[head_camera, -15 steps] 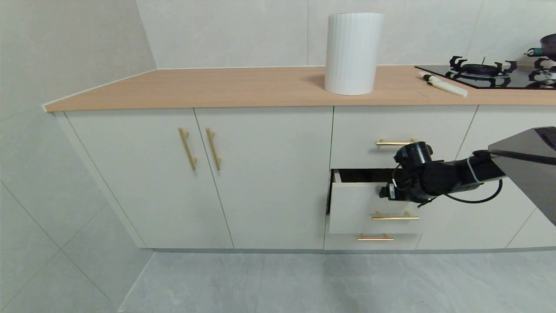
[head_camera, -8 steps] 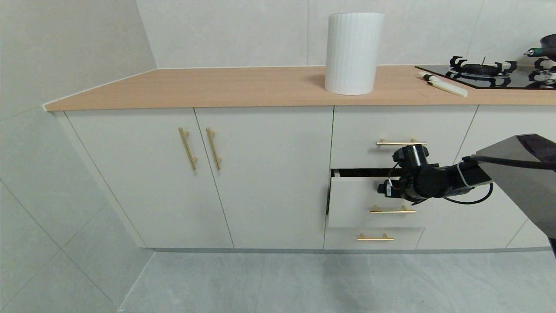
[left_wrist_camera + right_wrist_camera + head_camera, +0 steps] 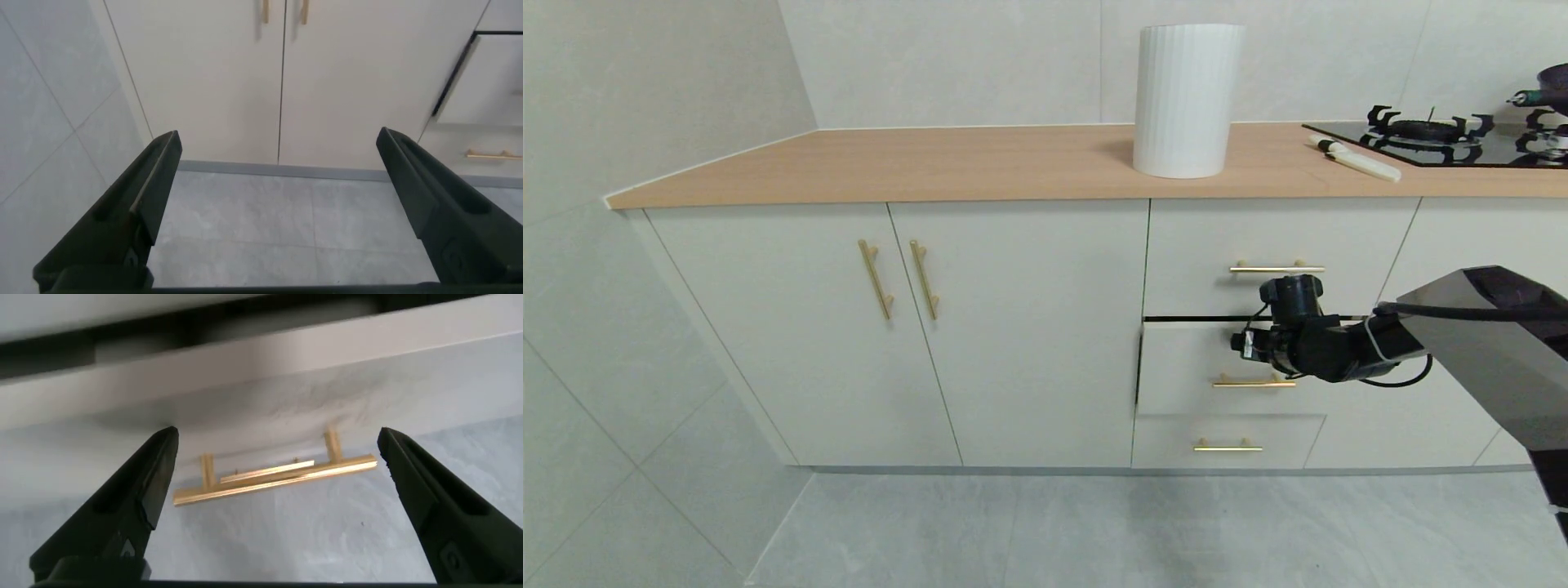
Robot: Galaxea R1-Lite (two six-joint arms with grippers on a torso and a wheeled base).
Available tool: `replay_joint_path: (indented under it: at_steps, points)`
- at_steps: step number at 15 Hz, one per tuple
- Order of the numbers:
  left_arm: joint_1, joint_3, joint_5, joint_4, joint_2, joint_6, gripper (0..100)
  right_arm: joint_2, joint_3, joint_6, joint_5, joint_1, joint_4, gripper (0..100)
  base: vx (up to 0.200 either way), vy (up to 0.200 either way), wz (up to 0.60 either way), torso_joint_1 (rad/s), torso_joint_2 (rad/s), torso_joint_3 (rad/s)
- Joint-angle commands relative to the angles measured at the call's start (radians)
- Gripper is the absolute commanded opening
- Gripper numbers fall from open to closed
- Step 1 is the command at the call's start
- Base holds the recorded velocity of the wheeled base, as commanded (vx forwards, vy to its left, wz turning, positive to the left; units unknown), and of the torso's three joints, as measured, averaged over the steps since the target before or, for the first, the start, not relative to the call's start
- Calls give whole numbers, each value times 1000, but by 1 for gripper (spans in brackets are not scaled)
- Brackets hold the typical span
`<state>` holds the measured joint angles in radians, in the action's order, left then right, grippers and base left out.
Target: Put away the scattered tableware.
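The middle drawer (image 3: 1184,367) of the cabinet's right-hand stack stands almost shut, with a thin dark gap above its front. My right gripper (image 3: 1243,343) is against that drawer front, just above its gold handle (image 3: 1254,382). In the right wrist view the gripper (image 3: 278,441) is open, its fingers spread either side of the handle (image 3: 278,478) with nothing held. My left gripper (image 3: 279,139) is open and empty, high over the floor and facing the cabinet doors (image 3: 282,82). A cream-coloured utensil (image 3: 1356,159) lies on the wooden counter (image 3: 931,163) beside the hob.
A tall white ribbed cylinder (image 3: 1186,100) stands on the counter above the drawers. A black gas hob (image 3: 1445,139) occupies the counter's right end. Two doors with gold handles (image 3: 898,278) are left of the drawers. Grey tile floor (image 3: 1045,531) lies in front.
The middle drawer has slid from clearly open to nearly shut. My right gripper moved in toward the cabinet along with the drawer front.
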<state>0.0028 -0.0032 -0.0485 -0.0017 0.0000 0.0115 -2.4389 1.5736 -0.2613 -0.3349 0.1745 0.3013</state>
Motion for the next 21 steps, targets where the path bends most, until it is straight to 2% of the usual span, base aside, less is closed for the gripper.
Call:
replay_joint_path:
  at_steps: [1, 5, 8, 14, 15, 19, 20, 21]
  points:
    - [0, 0, -1, 0, 0, 1, 100, -15, 11, -3, -6, 0, 27, 100, 0, 0, 0, 0, 0, 0]
    - [0, 0, -1, 0, 0, 1, 100, -61, 68, -18, -69, 0, 64, 100, 0, 0, 0, 0, 0, 0]
    - [0, 0, -1, 0, 0, 1, 100, -74, 101, -39, -78, -1, 64, 100, 0, 0, 0, 0, 0, 0]
    - [0, 0, -1, 0, 0, 1, 100, -37, 86, -64, -90, -3, 62, 100, 0, 0, 0, 0, 0, 0]
    - [0, 0, -1, 0, 0, 1, 100, 8, 54, -67, -101, -7, 62, 100, 0, 0, 0, 0, 0, 0]
    - [0, 0, -1, 0, 0, 1, 100, 492, -353, -82, -98, -15, 65, 100, 0, 0, 0, 0, 0, 0]
    - [0, 0, -1, 0, 0, 1, 100, 541, -394, -79, -101, -12, 65, 100, 0, 0, 0, 0, 0, 0]
    - [0, 0, -1, 0, 0, 1, 100, 692, -503, -64, -107, -9, 65, 100, 0, 0, 0, 0, 0, 0]
